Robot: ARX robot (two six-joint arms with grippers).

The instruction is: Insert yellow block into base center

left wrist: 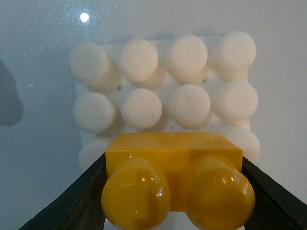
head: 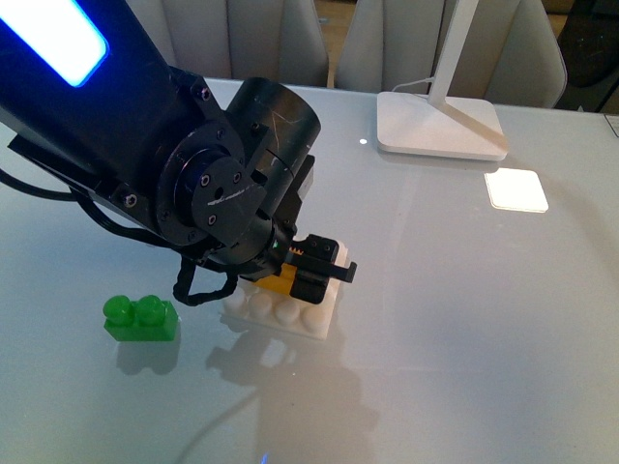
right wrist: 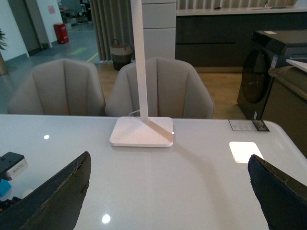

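**A:** What sits furthest left?

**B:** A green brick, 2 studs up. It stands alone on the worktop toward the left edge, apart from everything else.

**A:** And the left end effector?

**B:** The left end effector is near the worktop's middle, right of the brick, and it is clamped on the block. In the left wrist view its 2 dark fingers press the block's short ends, and the block's 2 studs face the camera.

**A:** Where is the block against the base?

**B:** It is over the base. From the wrist, 2 full rows of 4 white studs show clear beyond it, and a 3rd row peeks out at either end. I cannot tell whether it is seated on the studs or just above them.

**A:** Further right?

**B:** A white lamp foot stands by the far edge, with a bright square patch on the worktop near it. The right end effector shows only in its own wrist view. Its fingers are spread wide with nothing between them, and it faces the lamp foot and 2 chairs past the far edge.
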